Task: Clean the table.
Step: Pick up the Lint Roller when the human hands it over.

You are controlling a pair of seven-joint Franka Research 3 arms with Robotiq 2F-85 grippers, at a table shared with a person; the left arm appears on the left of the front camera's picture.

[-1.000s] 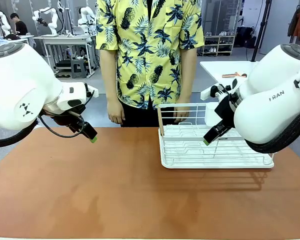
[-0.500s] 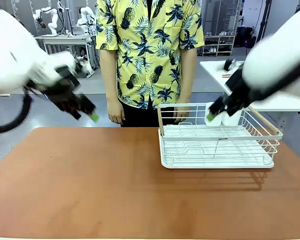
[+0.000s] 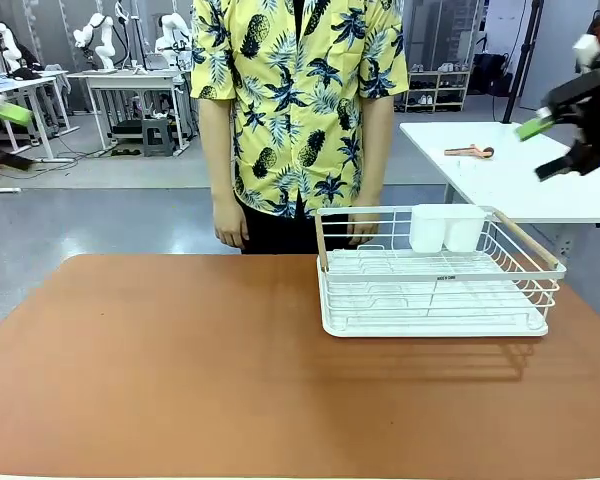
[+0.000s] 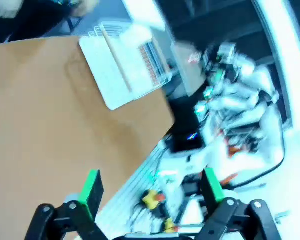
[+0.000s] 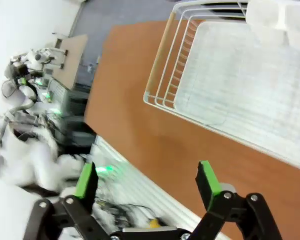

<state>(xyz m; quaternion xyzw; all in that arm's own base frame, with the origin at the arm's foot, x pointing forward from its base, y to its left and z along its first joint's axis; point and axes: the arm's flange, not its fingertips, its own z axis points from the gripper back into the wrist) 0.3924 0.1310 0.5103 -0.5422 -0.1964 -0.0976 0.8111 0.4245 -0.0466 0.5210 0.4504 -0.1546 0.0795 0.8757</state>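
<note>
Table point(image 3: 230, 380) spreads nine-to-three, at five o'clock from left claw point(image 4: 151, 182), seven from right claw point(image 5: 146, 179); both gape empty, neither nearer.

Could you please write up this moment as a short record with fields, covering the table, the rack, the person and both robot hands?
Table: brown top, carries the rack on its right half
Rack: white wire, upright, with a white cup holder at its far side
Person: stands at the far side in a yellow shirt, arms down
Left hand: open, holds nothing, up off the table
Right hand: open, holds nothing, up off the table
</note>
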